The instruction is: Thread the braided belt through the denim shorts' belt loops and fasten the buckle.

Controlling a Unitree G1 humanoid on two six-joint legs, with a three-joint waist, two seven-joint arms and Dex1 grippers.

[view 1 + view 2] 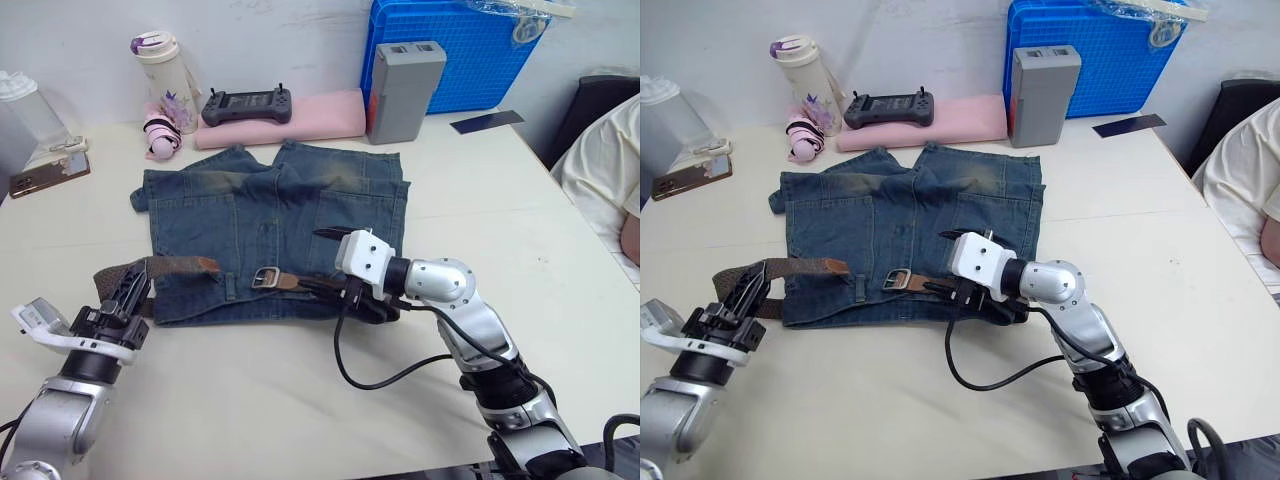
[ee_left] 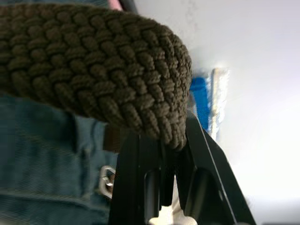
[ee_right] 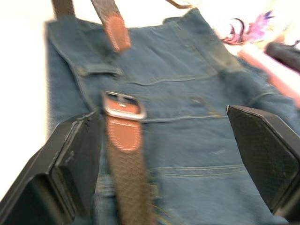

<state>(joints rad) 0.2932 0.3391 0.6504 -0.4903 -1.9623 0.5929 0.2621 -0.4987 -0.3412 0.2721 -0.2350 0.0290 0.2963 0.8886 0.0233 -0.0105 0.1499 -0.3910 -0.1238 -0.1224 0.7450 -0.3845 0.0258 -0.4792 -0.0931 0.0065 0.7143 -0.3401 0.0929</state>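
Step in hand: I judge the belt only part threaded; the leather tip (image 1: 205, 264) lies short of the buckle (image 1: 265, 277), so the tip end has yet to be fed on and fastened.
Left gripper (image 1: 126, 297): fingers clamped on the folded bend of the braided belt (image 2: 93, 79) just off the shorts' left edge, near the bench's front left corner; I hold this bend off the bench.
Right gripper (image 3: 164, 154): fingers spread wide, one either side of the belt strap near the buckle, low over the waistband; nothing gripped.
Denim shorts (image 1: 270, 220): flat mid-bench, waistband toward the front edge; one belt loop (image 1: 859, 290) stands between tip and buckle.
Method: I would pin the buckle end with the right fingers before drawing with the left; keep the pull level with the waistband so the denim does not bunch; feed the tip flat, not twisted.
Surroundings: pink folded cloth (image 1: 320, 115) with a black controller (image 1: 246, 104) on it, grey box (image 1: 403, 90), blue crate (image 1: 470, 55) and bottle (image 1: 165, 80) along the back edge; a person's sleeve (image 1: 600, 170) at the right edge; all well apart from the work.
Obstruction: the right arm's black cable (image 1: 380, 375) loops on the bench just in front of the waistband; I judge it could snag.
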